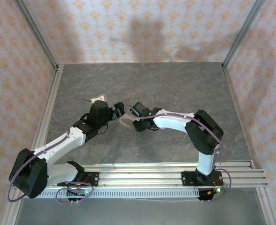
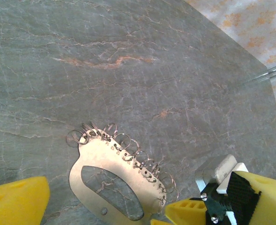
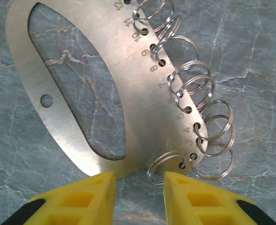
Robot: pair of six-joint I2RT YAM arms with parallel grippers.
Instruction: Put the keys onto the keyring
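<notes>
The keyring (image 3: 128, 93) is a flat tan metal oval with a long cutout and several split rings (image 3: 198, 93) hooked through numbered holes on one edge. It lies on the grey stone table (image 1: 175, 84) between both arms, keyring (image 1: 124, 124). My right gripper (image 3: 138, 187) is at its narrow end, its yellow fingers (image 3: 81, 197) apart. The plate's edge and one split ring sit at the mouth of the gap, with nothing clamped. My left gripper (image 2: 142, 201) hovers over the keyring (image 2: 105, 159), spread wide open. The keys are out of view.
A small pale camera mount sits on the left wrist. Aluminium rails (image 1: 48, 112) and patterned walls edge the table on both sides and at the back. The two wrists (image 1: 128, 115) are nearly touching.
</notes>
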